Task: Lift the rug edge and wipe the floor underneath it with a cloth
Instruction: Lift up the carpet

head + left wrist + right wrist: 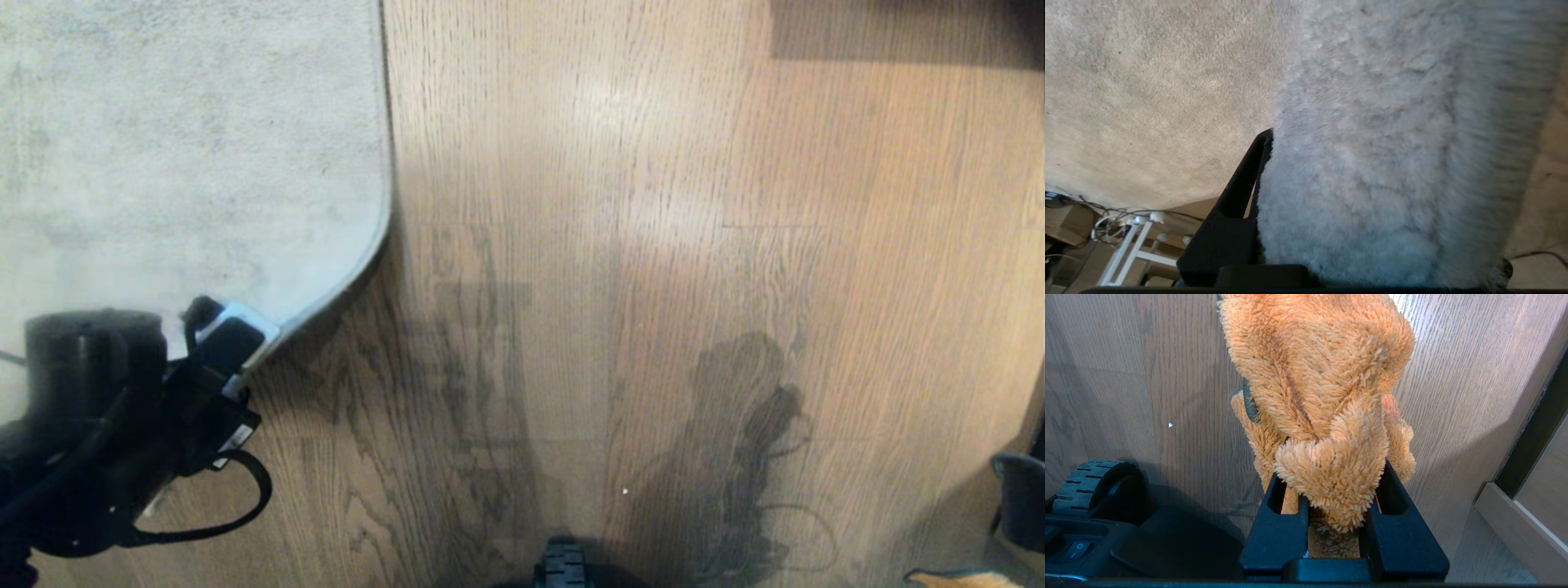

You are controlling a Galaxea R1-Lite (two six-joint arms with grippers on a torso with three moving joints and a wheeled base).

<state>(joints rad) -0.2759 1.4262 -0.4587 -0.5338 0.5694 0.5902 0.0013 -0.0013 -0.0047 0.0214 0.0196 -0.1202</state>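
The pale grey rug [180,155] fills the upper left of the head view. My left gripper [237,343] is shut on the rug edge [326,298] at its rounded near corner, which curls up off the floor [588,245] of brown wood-grain planks. In the left wrist view the grey pile of the rug edge [1372,171] fills the jaws; one black finger [1245,179] presses on it and the other is hidden. My right gripper [1333,477] is shut on the fuzzy orange cloth [1318,388], held above the floor [1147,375]. A bit of the cloth [963,580] peeks in at the lower right.
My base's wheel [563,565] sits at the bottom centre, and my wheel [1090,482] and switch panel show by the right gripper. A wooden frame edge [1519,522] stands to one side. Cables and a white stand [1126,241] lie beyond the rug.
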